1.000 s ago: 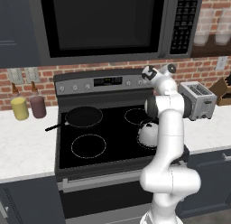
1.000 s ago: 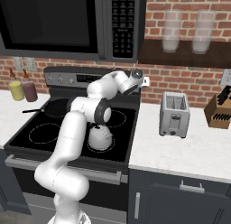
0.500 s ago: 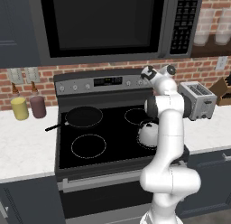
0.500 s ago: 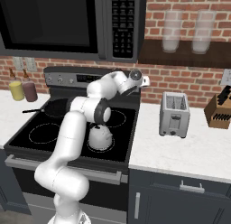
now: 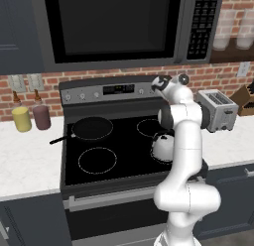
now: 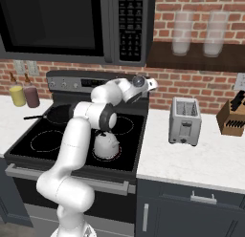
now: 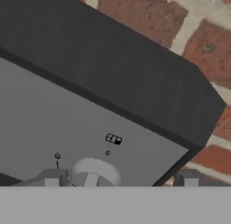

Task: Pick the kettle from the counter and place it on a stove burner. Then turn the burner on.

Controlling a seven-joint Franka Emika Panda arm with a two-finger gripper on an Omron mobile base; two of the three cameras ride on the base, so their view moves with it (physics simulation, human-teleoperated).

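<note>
The kettle (image 6: 105,144) sat on a front stove burner (image 6: 111,155) of the black cooktop, just in front of the arm's elbow. The arm reached back to the stove's control panel (image 6: 86,81), its gripper (image 6: 152,83) at the panel's right end, jaws unreadable. A toaster (image 6: 185,121) stood on the counter (image 6: 201,157).

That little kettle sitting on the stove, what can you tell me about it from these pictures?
The kettle is small, squat and dome-shaped, with a shiny silvery-white body that looks like metal and a dark arched handle on top. It stands upright on the black glass cooktop, on the front burner ring nearest the counter with the toaster. Nothing holds it: the robot's arm passes close by, but the tool is up at the stove's control panel.
</note>
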